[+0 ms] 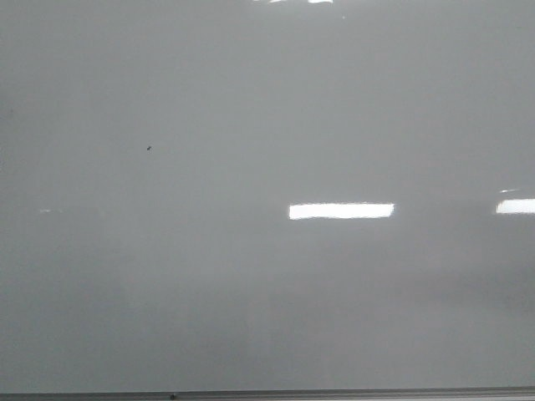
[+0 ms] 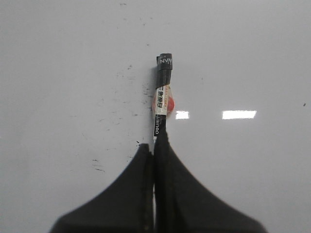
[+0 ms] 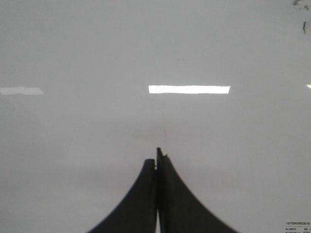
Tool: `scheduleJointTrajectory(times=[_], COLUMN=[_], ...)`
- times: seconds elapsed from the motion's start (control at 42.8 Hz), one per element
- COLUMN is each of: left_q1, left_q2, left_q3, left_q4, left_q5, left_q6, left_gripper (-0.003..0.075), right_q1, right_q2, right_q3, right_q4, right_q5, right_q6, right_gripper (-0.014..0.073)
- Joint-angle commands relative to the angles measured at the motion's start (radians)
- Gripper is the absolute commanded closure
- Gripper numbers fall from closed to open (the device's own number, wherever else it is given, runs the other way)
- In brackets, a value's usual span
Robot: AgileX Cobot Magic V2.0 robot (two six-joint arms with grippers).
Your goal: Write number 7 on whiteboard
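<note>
No 7 shows yet on the whiteboard [image 1: 267, 292]; the left gripper [image 2: 154, 150] pinches a marker [image 2: 163, 97] pointing ahead of its fingertips, while the right gripper [image 3: 157, 162] is pressed together, empty.

Marker [image 2: 163, 99] in left claw [image 2: 154, 150], over whiteboard [image 2: 63, 73].

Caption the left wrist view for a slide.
Left claw shut on a black marker over the smudged whiteboard.

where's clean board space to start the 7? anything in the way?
Front view: the large glossy pale grey whiteboard is almost wholly bare, with no stroke on it yet. Free patches: right of the tiny dark speck, and between the bright light reflection and the thin grey metal edge strip. No arm shows there. The left pincer grips a black labelled marker.
</note>
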Motion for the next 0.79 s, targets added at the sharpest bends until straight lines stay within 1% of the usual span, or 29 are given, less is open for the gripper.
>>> scheduleJointTrajectory(times=[0.0,0.117,0.233,0.327,0.397,0.49,0.584,0.677,0.77], left_q1=[0.001,0.001,0.001,0.001,0.001,0.001,0.001,0.001,0.001], left_q2=[-0.015,-0.015,-0.015,-0.015,-0.015,0.003,0.055,0.154,0.275], left_q3=[0.005,0.005,0.003,-0.012,-0.058,-0.146,-0.244,-0.342,-0.412], left_q4=[-0.001,-0.001,-0.001,-0.001,-0.001,0.024,0.093,0.109,0.109], left_q5=[-0.084,-0.109,-0.193,-0.283,-0.287,-0.241,-0.152,-0.053,0.042], left_q6=[-0.004,-0.004,-0.004,-0.004,-0.004,-0.004,-0.004,-0.004,-0.004], left_gripper=[0.0741,0.0741,0.0741,0.0741,0.0741,0.0741,0.0741,0.0741,0.0741], right_q1=[-0.004,-0.004,-0.004,-0.004,-0.004,-0.004,-0.004,-0.004,-0.004], right_q2=[-0.017,-0.017,-0.017,-0.017,-0.016,0.014,0.083,0.193,0.304], right_q3=[-0.004,-0.004,-0.015,-0.072,-0.141,-0.254,-0.354,-0.443,-0.500], right_q4=[-0.005,-0.004,0.015,0.018,0.018,0.018,0.025,0.046,0.049], right_q5=[-0.072,-0.082,-0.114,-0.101,-0.058,0.014,0.075,0.111,0.115], right_q6=[-0.002,-0.002,-0.002,-0.002,-0.002,-0.002,-0.002,-0.002,-0.002], right_gripper=[0.0662,0.0662,0.0662,0.0662,0.0662,0.0662,0.0652,0.0651,0.0651])
